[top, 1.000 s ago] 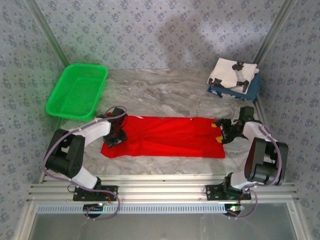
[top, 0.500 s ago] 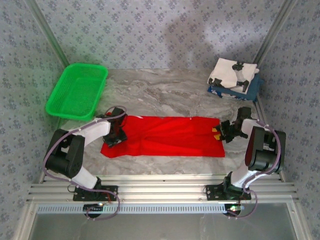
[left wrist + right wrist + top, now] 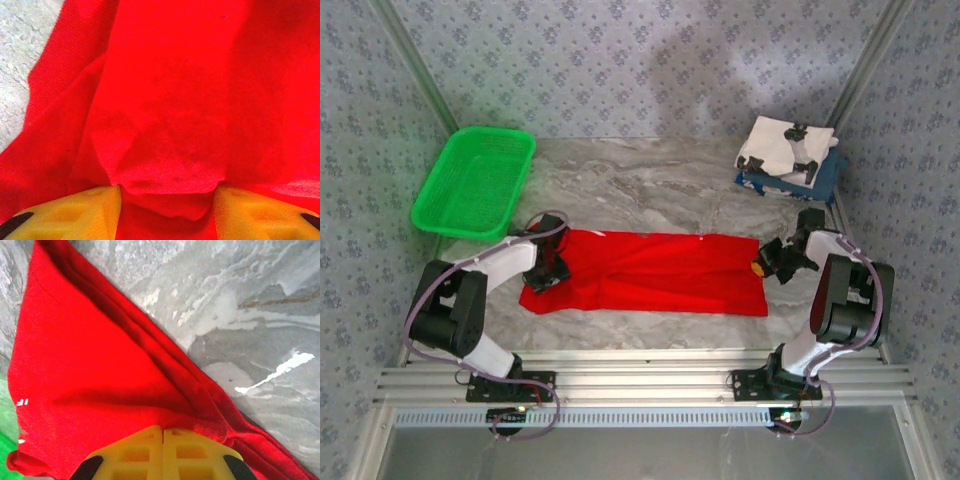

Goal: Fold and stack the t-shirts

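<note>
The bright red t-shirt (image 3: pixel 650 272) lies as a long flat strip across the middle of the table. My left gripper (image 3: pixel 546 272) rests on its left end. In the left wrist view that gripper (image 3: pixel 167 200) is open, its yellow fingers (image 3: pixel 85 210) wide apart with a raised fold of red cloth (image 3: pixel 165 150) between them. My right gripper (image 3: pixel 763 264) is at the shirt's right edge. In the right wrist view it (image 3: pixel 163 432) is shut, the fingertips meeting on the red hem (image 3: pixel 200 427). The white t-shirt (image 3: pixel 782 145) with black marks lies folded on the navy one (image 3: pixel 825 176) at the back right.
A green mesh basket (image 3: pixel 475 182) stands at the back left. Grey marble tabletop (image 3: pixel 650 190) lies bare behind the red shirt. Patterned walls close in the sides and back. An aluminium rail (image 3: pixel 640 385) runs along the near edge.
My right gripper's fingers have closed at the shirt's right edge. The left gripper has edged a little left on the shirt's left end.
</note>
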`<move>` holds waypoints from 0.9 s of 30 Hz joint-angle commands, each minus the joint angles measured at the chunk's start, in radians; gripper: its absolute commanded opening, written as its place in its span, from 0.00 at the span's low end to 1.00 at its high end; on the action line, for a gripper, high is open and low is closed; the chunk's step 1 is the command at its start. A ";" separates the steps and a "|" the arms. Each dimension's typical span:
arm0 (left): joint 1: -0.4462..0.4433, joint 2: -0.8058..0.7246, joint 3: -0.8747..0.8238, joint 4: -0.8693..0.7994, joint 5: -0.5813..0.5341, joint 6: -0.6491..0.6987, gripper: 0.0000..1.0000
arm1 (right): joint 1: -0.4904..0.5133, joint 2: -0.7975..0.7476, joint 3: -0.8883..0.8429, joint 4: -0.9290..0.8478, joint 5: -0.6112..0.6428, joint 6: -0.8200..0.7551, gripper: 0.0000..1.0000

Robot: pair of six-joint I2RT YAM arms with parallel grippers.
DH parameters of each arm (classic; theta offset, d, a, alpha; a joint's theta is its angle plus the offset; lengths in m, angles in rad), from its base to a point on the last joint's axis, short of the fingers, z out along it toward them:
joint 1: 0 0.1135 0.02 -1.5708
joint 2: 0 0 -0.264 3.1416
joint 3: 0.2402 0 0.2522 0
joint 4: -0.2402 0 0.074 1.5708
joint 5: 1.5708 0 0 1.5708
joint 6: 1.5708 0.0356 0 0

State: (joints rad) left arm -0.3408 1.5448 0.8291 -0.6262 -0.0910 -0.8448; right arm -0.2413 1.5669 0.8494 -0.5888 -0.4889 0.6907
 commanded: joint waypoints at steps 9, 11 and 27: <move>0.022 0.021 -0.012 -0.006 -0.037 0.019 0.51 | 0.127 -0.059 -0.061 -0.108 0.021 -0.104 0.00; 0.030 0.028 -0.009 -0.001 -0.038 0.023 0.51 | 0.134 -0.076 -0.106 -0.113 0.035 -0.097 0.00; 0.063 0.273 0.265 -0.013 -0.058 0.192 0.51 | 0.017 -0.113 -0.188 -0.156 0.061 -0.175 0.07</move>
State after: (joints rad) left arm -0.2901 1.7359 1.0386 -0.6434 -0.1207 -0.7231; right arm -0.2138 1.4563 0.6750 -0.7105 -0.4595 0.5434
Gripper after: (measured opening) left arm 0.505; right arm 0.064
